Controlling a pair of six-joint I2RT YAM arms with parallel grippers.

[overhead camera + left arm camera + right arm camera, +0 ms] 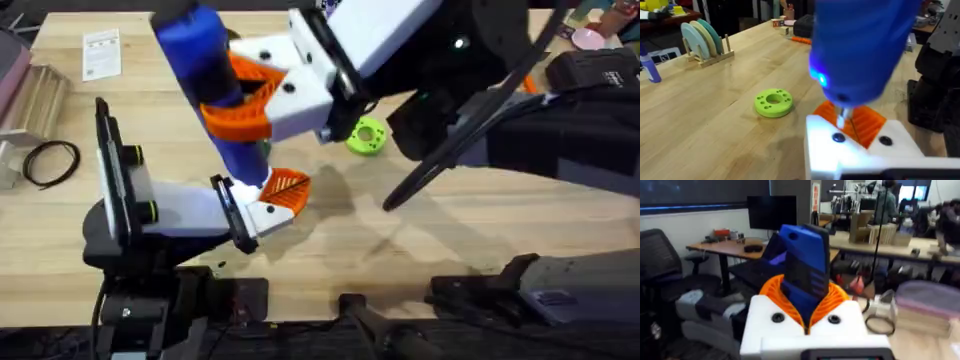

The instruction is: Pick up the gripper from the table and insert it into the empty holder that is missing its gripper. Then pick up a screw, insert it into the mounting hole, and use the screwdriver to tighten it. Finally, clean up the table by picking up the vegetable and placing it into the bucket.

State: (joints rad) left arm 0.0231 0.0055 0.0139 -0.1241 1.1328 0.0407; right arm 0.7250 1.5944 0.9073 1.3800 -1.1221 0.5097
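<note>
1. The screwdriver (205,70), bright blue and tilted, is clamped between the orange pads of the right gripper (255,100), above the left half of the table (450,240).
2. In the left wrist view its silvery bit (842,114) points down at the white holder block, and a blue light glows on its body.
3. The bit meets the left gripper (270,195) close to the orange ribbed finger (285,188) seated there; whether the left gripper's fingers are apart or together cannot be told.
4. In the right wrist view the blue body (802,275) stands up between orange pads (772,287).
5. A lime-green ring disc (367,135) lies on the table just beside the right arm.
</note>
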